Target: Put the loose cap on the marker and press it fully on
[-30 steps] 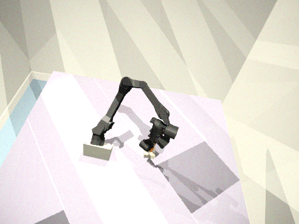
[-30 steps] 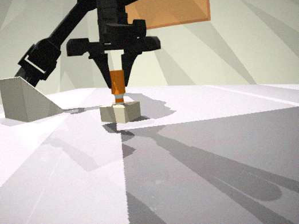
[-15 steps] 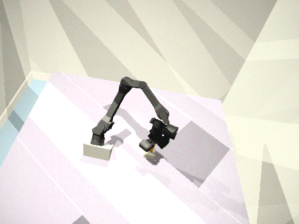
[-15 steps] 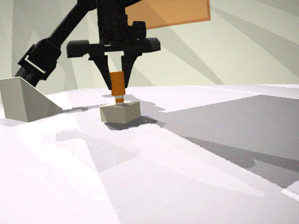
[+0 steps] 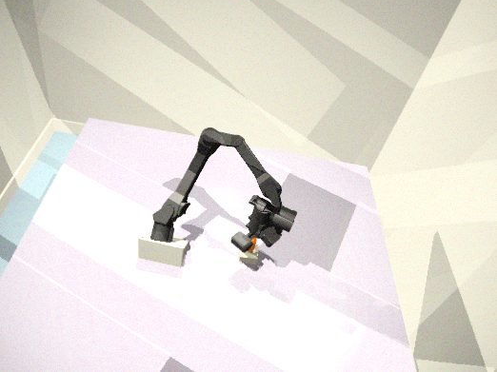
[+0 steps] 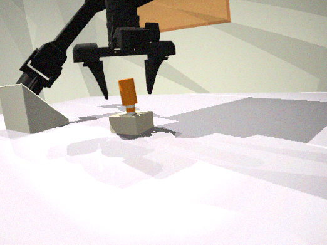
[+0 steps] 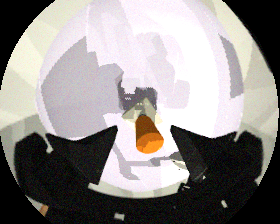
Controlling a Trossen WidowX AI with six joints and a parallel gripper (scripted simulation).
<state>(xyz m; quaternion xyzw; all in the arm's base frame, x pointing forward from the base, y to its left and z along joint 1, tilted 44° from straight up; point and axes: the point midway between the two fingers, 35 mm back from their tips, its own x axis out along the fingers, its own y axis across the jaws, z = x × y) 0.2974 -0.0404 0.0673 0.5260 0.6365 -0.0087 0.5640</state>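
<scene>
The gripper (image 5: 259,244) (image 6: 128,96) (image 7: 144,128) is released, its two fingers spread wide, pointing down on either side of the orange cap (image 5: 252,244) (image 6: 128,92) (image 7: 149,136) with a gap to each. The cap sits over the top of the marker (image 6: 130,109), leaning slightly, and a short grey and orange stretch of the marker shows beneath it. The marker stands in the pale holder block (image 5: 248,258) (image 6: 131,124), which rests on the counter (image 5: 205,307) (image 6: 125,202). Well apart from the block, the black arm (image 5: 192,171) (image 6: 73,25) rises from a pale wedge-shaped base (image 5: 159,255) (image 6: 15,118).
</scene>
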